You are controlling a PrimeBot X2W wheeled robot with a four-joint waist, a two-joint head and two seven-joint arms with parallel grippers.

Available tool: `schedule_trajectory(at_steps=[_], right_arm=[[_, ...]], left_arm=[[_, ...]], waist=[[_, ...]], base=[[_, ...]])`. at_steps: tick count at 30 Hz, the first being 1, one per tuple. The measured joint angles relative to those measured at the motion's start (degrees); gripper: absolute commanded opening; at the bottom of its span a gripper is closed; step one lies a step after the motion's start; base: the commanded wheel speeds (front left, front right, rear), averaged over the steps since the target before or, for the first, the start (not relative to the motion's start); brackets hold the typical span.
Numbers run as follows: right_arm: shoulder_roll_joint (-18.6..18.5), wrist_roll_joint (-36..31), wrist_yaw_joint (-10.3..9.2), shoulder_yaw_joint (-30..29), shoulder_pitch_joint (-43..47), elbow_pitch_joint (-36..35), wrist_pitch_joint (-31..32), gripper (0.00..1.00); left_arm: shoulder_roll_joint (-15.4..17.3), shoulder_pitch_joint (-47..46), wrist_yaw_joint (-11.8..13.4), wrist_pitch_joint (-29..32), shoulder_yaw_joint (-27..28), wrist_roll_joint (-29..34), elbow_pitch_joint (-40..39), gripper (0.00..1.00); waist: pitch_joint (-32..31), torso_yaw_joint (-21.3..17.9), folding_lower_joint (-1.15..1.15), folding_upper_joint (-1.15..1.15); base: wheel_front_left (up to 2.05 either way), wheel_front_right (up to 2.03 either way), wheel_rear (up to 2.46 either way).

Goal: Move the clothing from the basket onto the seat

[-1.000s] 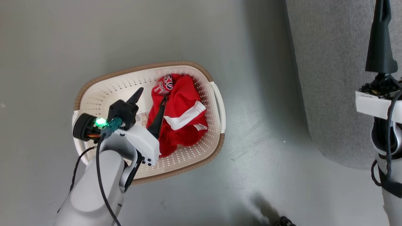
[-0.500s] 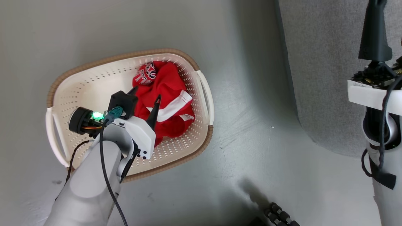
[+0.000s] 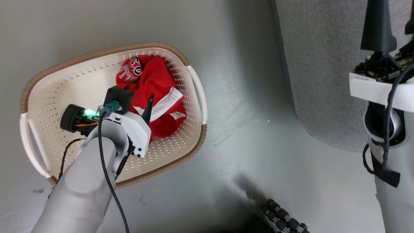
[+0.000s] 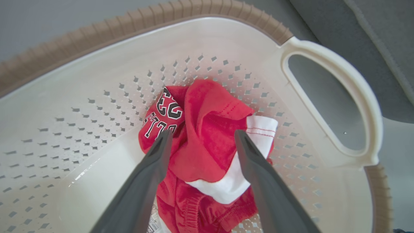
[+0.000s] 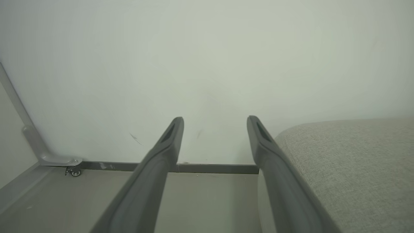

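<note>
Jaws of the left gripper [image 4: 202,133] spread wide over the clothing [image 4: 200,161] heaped inside the basket [image 4: 97,106]; sink lower and pinch the thick red fold before lifting; right gripper [image 5: 215,119] gapes empty, well outside the basket.

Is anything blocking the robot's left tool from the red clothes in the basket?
Nothing visible is. The open left tool aims down into the basket, straight at the red clothing, with only air between them.
</note>
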Motion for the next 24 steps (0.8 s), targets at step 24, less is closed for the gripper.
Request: schedule_trajectory(at_steps=[24], right_arm=[[1.9,0.2,0.0,1.3,-2.3,-0.1,0.0,1.0]], left_arm=[[2.3,-5.2,-0.1,4.4,-0.2,0.6,9.3,1.0]], waist=[[4.6,-4.3,0.0,0.0]], base=[[0.0,0.0,0.0]])
